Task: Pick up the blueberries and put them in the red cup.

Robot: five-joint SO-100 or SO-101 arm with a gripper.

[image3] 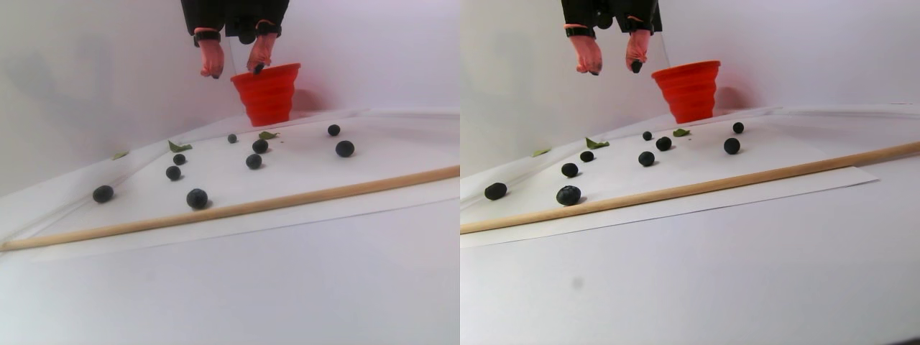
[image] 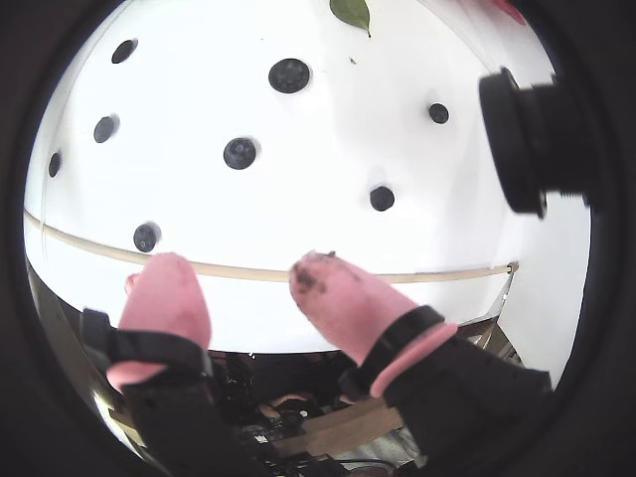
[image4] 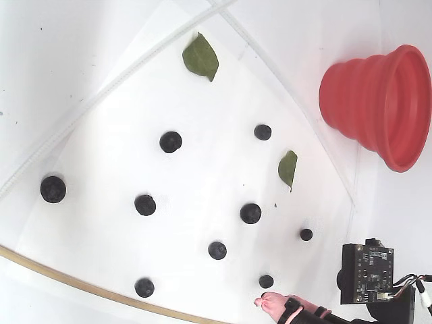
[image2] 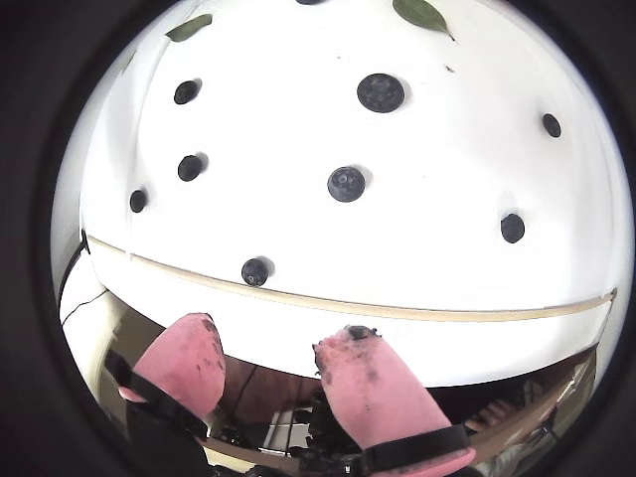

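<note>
a white sheet [image4: 101, 223] covers a white table against a pale wall, with a thin wooden dowel [image3: 287, 200] lying along the sheet's near edge and crossing the lower part of both wrist views.

the blueberries [image4: 250, 213] are scattered loose across the sheet: nine show in the fixed view, from one at the left edge to small ones at the lower right. in a wrist view the nearest berry [image2: 255, 271] sits just above the dowel, left of centre, and the others spread over the upper half of the frame. two green leaves [image4: 200, 57] lie among them, one at the upper centre of the fixed view and one at centre right.

the red cup [image4: 378, 104] stands at the upper right of the fixed view, beyond the sheet's corner and well apart from the berries. in the stereo pair it is at upper centre, upright with its wide rim upward.

the gripper [image3: 235, 70] hangs from the top of the stereo pair, raised high above the sheet, just left of the cup's rim. its pink fingers [image: 169, 293] are spread wide with nothing between them. their tips are smeared dark, and a dark bit sits on the right fingertip in the stereo pair; what it is cannot be told.
</note>
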